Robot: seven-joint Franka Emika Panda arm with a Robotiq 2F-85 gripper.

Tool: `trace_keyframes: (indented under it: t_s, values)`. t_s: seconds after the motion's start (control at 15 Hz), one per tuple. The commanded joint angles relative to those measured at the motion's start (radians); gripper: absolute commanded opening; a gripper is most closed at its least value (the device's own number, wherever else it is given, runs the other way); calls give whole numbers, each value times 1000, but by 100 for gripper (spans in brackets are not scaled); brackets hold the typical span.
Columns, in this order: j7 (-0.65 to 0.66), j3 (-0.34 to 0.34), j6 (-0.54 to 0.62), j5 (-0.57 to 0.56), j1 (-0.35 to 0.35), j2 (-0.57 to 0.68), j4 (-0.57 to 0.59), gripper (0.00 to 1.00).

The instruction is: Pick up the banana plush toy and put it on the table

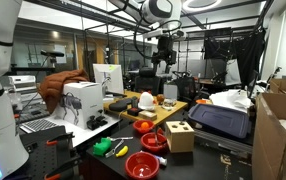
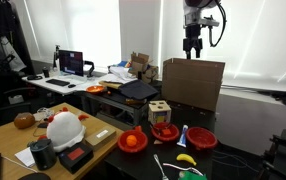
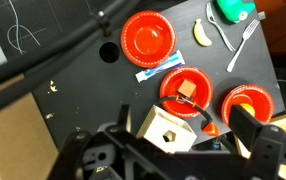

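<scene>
The yellow banana plush toy (image 3: 200, 33) lies on the black table (image 3: 73, 70) beside a green plush toy (image 3: 233, 10). It also shows in both exterior views (image 1: 121, 150) (image 2: 186, 159), near the table's front edge. My gripper (image 3: 185, 122) is open and empty. It hangs high above the table in both exterior views (image 1: 163, 68) (image 2: 193, 45), well away from the banana. In the wrist view its fingers frame a wooden cube (image 3: 173, 128).
Three red bowls (image 3: 147, 36) (image 3: 186, 90) (image 3: 247, 103) sit near the cube; one holds a wooden block, one an orange item. A white utensil (image 3: 241, 45) lies by the banana. A cardboard box (image 2: 193, 82) and a dark plastic tray (image 1: 143, 108) stand further back.
</scene>
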Motion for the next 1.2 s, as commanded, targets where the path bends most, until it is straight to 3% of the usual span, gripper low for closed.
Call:
trace_keyframes:
  t_s: [0.0,0.6,1.13]
  values:
    - [-50,9,-37,47,-30,-34,10,100]
    - [-148,10,-40,75,-42,-67,-13,100]
    - [-124,6,-17,55,-34,-35,5,100]
